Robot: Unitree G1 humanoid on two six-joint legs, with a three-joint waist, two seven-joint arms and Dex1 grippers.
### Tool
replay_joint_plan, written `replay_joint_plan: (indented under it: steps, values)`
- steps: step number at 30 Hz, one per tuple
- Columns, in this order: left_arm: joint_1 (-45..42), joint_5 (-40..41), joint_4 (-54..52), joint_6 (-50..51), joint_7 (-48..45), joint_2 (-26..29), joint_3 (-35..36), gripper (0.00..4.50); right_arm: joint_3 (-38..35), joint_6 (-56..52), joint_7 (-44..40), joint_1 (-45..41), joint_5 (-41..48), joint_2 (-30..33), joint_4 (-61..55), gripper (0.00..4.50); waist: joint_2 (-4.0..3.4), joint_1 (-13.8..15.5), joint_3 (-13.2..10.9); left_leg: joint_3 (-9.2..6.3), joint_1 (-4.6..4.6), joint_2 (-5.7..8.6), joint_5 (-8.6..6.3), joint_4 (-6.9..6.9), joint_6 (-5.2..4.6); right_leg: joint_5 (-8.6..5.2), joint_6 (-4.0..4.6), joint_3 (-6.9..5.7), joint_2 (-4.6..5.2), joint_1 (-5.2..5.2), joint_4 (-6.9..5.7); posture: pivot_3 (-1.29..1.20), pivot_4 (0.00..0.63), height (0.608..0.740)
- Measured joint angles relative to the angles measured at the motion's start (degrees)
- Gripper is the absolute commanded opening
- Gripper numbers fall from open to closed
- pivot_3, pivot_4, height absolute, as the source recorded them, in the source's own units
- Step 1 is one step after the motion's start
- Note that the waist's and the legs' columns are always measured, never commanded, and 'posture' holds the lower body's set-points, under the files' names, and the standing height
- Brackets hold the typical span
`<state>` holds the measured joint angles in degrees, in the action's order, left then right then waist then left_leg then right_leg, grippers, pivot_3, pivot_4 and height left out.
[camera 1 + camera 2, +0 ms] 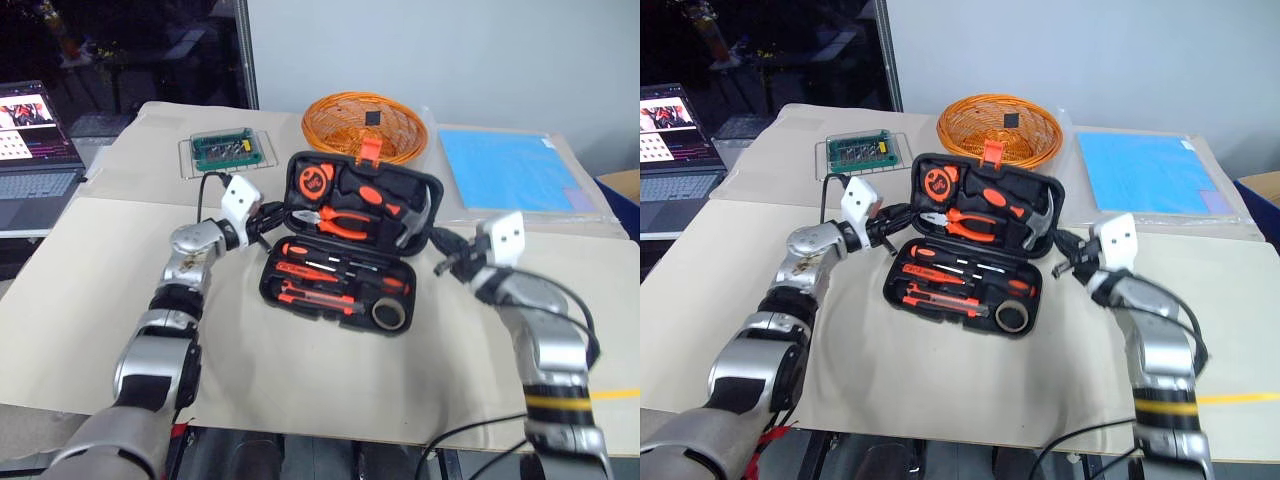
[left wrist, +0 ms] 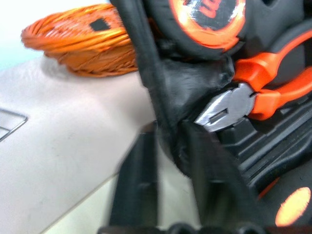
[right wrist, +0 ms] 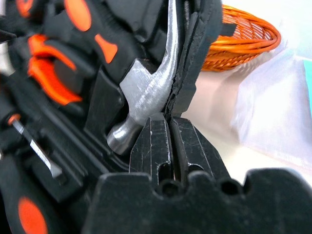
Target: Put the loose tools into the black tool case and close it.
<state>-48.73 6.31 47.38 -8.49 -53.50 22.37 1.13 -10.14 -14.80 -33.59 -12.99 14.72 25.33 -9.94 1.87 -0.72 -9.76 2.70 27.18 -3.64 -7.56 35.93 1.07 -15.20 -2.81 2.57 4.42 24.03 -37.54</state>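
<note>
The black tool case lies open on the table, its lid tilted up toward the far side. All the tools I see sit in its slots: pliers, a hammer, screwdrivers and a utility knife. My left gripper is at the case's left edge near the hinge, open, with the rim between its fingers. At the case's right edge, beside the hammer head, my right gripper is shut, its tips against the rim.
An orange wicker basket stands just behind the case. A green bit holder in a clear box is at the back left, a blue sheet at the back right. A laptop sits off the table's left side.
</note>
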Motion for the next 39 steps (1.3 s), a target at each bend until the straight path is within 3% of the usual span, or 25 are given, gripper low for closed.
replay_joint_plan:
  steps: [6, 13, 14, 16, 18, 22, 25, 27, 29, 32, 34, 39]
  values:
    - [10.1, 3.3, -15.0, 15.2, -4.8, 6.7, 0.3, 4.45, 0.6, 1.8, -2.7, 6.6, -0.2, 3.0, -6.4, 0.0, 0.0, -0.5, 0.0, -0.01, -0.45, -0.21, 0.46, 0.07, -0.02, 0.06, 0.05, -0.02, -0.13, -0.14, -0.46, 0.0, 0.15, 0.74]
    - [13.6, 10.4, -24.3, 31.1, -7.4, 15.0, 5.5, 4.45, 3.0, 13.7, -6.1, 12.5, -10.3, 12.5, -11.0, 0.0, 0.01, 0.0, 0.0, 0.0, -0.52, -0.21, 0.54, 0.18, -0.05, 0.06, -0.03, -0.02, -0.12, -0.3, -0.46, 0.0, 0.15, 0.74]
    - [14.0, 12.1, -25.9, 33.7, -8.8, 16.2, 5.6, 4.5, 3.1, 16.3, -7.3, 13.8, -11.3, 14.0, -11.5, 0.72, 0.01, 0.0, 0.0, 0.01, -0.52, -0.2, 0.54, 0.16, -0.05, 0.06, -0.03, -0.02, -0.1, -0.31, -0.45, 0.0, 0.15, 0.74]
    - [15.2, 15.4, -29.1, 39.1, -12.5, 19.4, 6.1, 4.5, 3.6, 21.0, -9.6, 16.0, -11.8, 16.2, -12.7, 1.2, 0.02, 0.0, 0.0, -0.01, -0.55, -0.22, 0.54, 0.11, -0.05, 0.02, 0.04, -0.02, -0.12, -0.32, -0.45, 0.0, 0.15, 0.74]
    - [17.0, 20.3, -33.9, 45.8, -18.6, 24.2, 6.3, 4.5, 4.2, 23.4, -12.1, 19.2, -12.6, 18.9, -13.6, 2.04, 0.02, -0.2, 0.0, 0.0, -0.59, -0.23, 0.54, 0.05, -0.05, -0.03, 0.14, -0.02, -0.12, -0.32, -0.45, 0.0, 0.15, 0.74]
    - [21.8, 27.7, -43.3, 53.9, -29.3, 33.9, 6.4, 4.5, 0.6, 18.5, -16.9, 27.4, -10.0, 24.0, -15.6, 2.04, 0.02, -0.1, 0.0, 0.03, -0.87, -0.22, 0.52, -0.02, -0.04, -0.14, 0.24, -0.03, -0.05, -0.57, -0.42, 0.0, 0.15, 0.74]
    - [23.3, 30.3, -47.8, 56.1, -33.3, 37.0, 6.6, 4.5, -3.7, 11.0, -20.2, 31.2, -4.0, 26.1, -18.6, 2.04, 0.04, 0.2, 0.0, 0.03, -1.27, -0.24, 0.26, -0.04, 0.36, -0.48, 0.4, -0.1, 0.01, -0.94, -0.35, 0.0, 0.15, 0.74]
    - [25.0, 30.9, -50.9, 55.4, -34.4, 37.1, 5.9, 4.5, -3.9, 3.0, -21.8, 32.1, 4.3, 27.4, -24.0, 1.53, 0.06, 0.1, 0.0, 0.07, -1.37, -0.3, 0.24, -0.03, 0.39, -0.44, 0.44, -0.09, 0.03, -1.0, -0.36, 0.0, 0.15, 0.74]
    - [26.3, 30.8, -54.1, 54.0, -34.6, 36.8, 4.3, 4.5, 0.1, -4.5, -21.7, 28.7, 10.3, 27.4, -29.7, 1.04, 0.16, -0.1, 0.1, 0.06, -1.4, -0.34, 0.24, -0.03, 0.4, -0.39, 0.52, -0.1, 0.02, -0.98, -0.34, 0.0, 0.15, 0.74]
    - [26.8, 30.8, -57.0, 52.3, -33.8, 35.8, 3.2, 4.5, 10.0, -9.6, -20.0, 22.9, 9.4, 26.5, -33.0, 0.02, 0.21, -0.3, 0.1, 0.07, -1.45, -0.35, 0.23, -0.03, 0.41, -0.34, 0.6, -0.1, 0.04, -0.84, -0.25, 0.0, 0.15, 0.74]
    - [27.5, 30.8, -57.8, 51.1, -33.3, 35.7, 3.1, 4.5, 17.0, -13.2, -16.9, 19.3, 5.7, 24.0, -32.2, 0.02, 0.23, -0.2, 0.0, 0.1, -1.57, -0.35, 0.22, -0.01, 0.43, -0.34, 0.6, -0.1, 0.05, -0.79, -0.15, 0.0, 0.15, 0.74]
    - [27.9, 30.8, -59.5, 49.0, -32.3, 35.7, 3.1, 4.5, 24.5, -18.7, -8.8, 13.6, 0.0, 16.3, -28.8, 0.02, 0.24, 0.1, 0.1, 0.16, -1.26, -0.33, 0.22, -0.05, 0.42, -0.31, 0.62, -0.1, 0.07, -0.71, -0.03, 0.0, 0.15, 0.74]
